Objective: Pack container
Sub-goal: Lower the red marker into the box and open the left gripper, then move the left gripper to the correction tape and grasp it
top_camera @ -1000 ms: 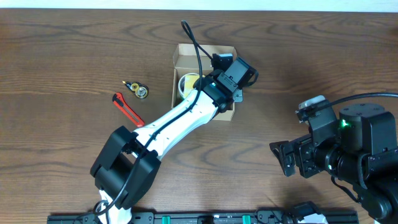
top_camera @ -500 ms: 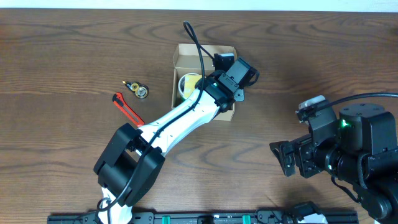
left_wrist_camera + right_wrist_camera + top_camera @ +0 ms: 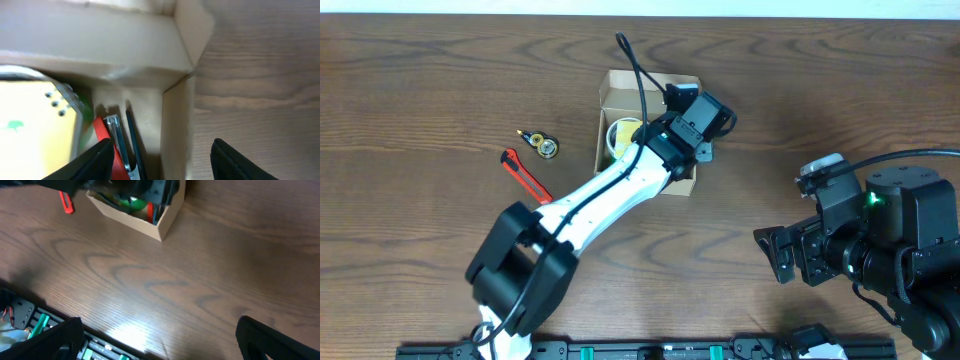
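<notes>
Left tool [image 3: 693,118] over container [image 3: 620,83] right side; yellow roll [image 3: 618,134] inside; red cutter [image 3: 524,171] on table [image 3: 420,80], left.

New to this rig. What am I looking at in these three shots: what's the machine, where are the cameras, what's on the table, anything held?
Two robot arms at a wooden table, each ending in a two-finger gripper. The overhead view looks straight down: the white left arm reaches over an open cardboard box; the dark right arm sits to the side. The other two views come from wrist cameras, so each shows its own fingers at the bottom edge. The left gripper hangs open over the box's corner, holding nothing; inside lie a yellow item and a red-and-silver tool. The right gripper is open over bare table. Outside the box lie a red utility knife and a small gold-and-black item, too small to identify.
</notes>
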You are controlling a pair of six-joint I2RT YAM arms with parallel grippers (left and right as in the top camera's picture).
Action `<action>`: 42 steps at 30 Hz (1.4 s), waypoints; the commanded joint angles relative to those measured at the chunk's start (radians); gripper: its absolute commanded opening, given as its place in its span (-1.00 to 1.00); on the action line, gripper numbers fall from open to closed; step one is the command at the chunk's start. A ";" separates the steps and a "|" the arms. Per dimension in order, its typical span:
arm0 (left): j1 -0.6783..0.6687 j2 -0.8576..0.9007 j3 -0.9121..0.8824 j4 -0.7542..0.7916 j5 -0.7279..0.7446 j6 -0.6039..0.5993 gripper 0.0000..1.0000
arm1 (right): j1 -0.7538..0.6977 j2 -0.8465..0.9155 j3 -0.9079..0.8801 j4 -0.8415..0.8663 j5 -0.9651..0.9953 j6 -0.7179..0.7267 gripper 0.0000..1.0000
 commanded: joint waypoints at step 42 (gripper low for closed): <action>0.665 0.014 -0.093 -0.282 0.168 -0.441 0.57 | -0.004 0.000 0.000 -0.001 0.008 -0.019 0.99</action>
